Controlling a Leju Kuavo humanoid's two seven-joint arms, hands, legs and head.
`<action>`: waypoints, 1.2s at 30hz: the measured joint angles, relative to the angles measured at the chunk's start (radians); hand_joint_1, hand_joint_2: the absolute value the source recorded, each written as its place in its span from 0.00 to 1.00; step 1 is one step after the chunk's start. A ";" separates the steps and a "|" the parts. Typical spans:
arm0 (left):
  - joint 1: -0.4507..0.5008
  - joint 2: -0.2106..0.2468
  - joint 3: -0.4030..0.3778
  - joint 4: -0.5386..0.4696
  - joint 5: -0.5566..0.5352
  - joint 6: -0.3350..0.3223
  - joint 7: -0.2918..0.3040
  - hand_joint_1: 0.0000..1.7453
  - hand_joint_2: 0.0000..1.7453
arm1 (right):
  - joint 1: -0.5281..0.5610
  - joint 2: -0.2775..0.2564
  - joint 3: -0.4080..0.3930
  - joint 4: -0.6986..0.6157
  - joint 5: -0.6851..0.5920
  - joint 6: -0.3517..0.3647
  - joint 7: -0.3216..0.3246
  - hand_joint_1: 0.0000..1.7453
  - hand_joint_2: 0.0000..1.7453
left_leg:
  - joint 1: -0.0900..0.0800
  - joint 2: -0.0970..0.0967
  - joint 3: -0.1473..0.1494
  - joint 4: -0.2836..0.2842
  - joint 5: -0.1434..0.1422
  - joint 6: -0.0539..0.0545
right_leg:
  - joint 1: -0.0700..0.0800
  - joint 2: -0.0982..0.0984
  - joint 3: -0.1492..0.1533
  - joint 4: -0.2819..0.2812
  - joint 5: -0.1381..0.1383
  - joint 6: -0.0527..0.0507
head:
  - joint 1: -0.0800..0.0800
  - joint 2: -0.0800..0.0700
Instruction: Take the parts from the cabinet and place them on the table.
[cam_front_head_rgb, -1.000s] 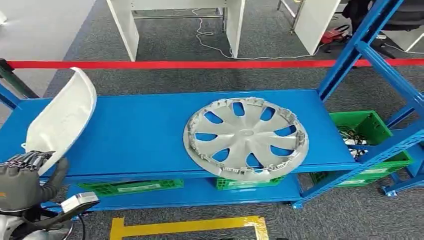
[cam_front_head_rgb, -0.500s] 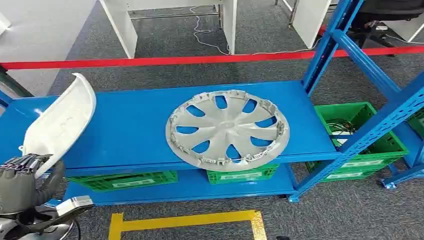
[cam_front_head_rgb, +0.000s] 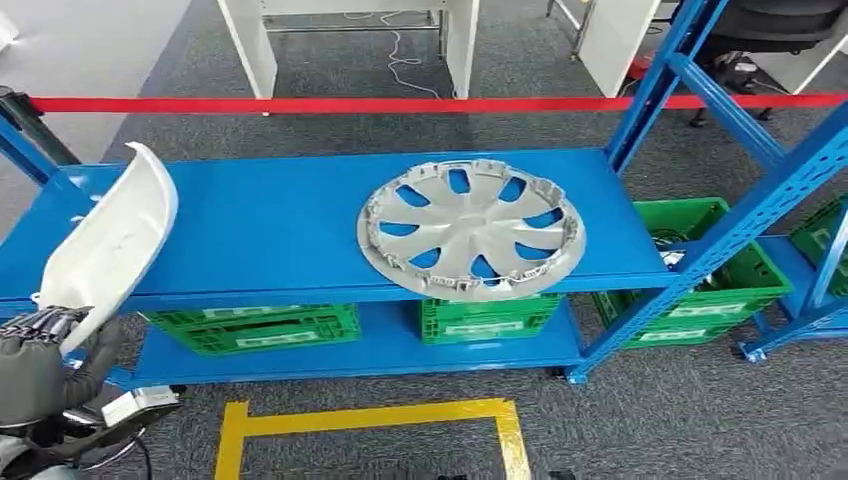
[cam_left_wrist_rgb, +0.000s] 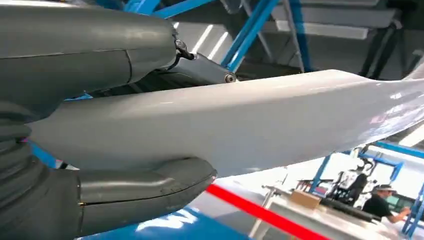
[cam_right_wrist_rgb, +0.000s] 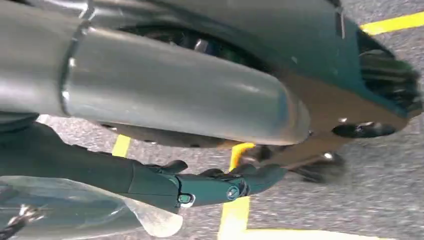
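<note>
Your left hand (cam_left_wrist_rgb: 75, 165) grips the white panel (cam_left_wrist_rgb: 240, 125), thumb under it and fingers (cam_left_wrist_rgb: 200, 70) over its upper face. Beyond it you see blue racking (cam_left_wrist_rgb: 250, 35), red tape (cam_left_wrist_rgb: 260, 212) and a person (cam_left_wrist_rgb: 382, 202) at a table (cam_left_wrist_rgb: 320, 220).

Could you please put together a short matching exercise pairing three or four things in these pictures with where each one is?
Things:
1. white curved part
2. silver wheel cover
3. green crates
4. red tape

Places:
A. lying flat on the blue shelf
B. stretched across the floor behind the rack
C. held in the left hand
D. on the lower shelf level

Pairs: 1-C, 2-A, 3-D, 4-B
</note>
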 joint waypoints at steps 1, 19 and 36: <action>0.002 0.000 -0.001 0.000 0.003 0.000 0.001 1.00 1.00 | 0.001 0.000 -0.002 0.000 0.000 -0.002 0.000 0.00 0.00 | 0.000 0.000 -0.016 0.003 0.010 -0.002 | 0.000 0.000 0.023 -0.008 0.035 0.001 | 0.000 0.000; 0.004 -0.081 -0.077 0.021 -0.067 0.000 0.046 1.00 1.00 | 0.056 -0.020 -0.028 0.012 -0.031 -0.133 0.167 0.00 0.00 | 0.011 -0.007 0.049 0.105 -0.056 -0.057 | 0.001 -0.007 0.117 -0.330 0.163 -0.041 | -0.006 0.000; -0.045 -0.146 -0.140 0.057 -0.102 0.000 0.061 1.00 1.00 | 0.071 -0.055 -0.037 0.033 -0.056 -0.167 0.186 0.00 0.00 | -0.010 0.002 -0.078 0.015 0.061 -0.013 | 0.003 -0.003 0.325 -0.374 0.036 -0.011 | 0.002 0.000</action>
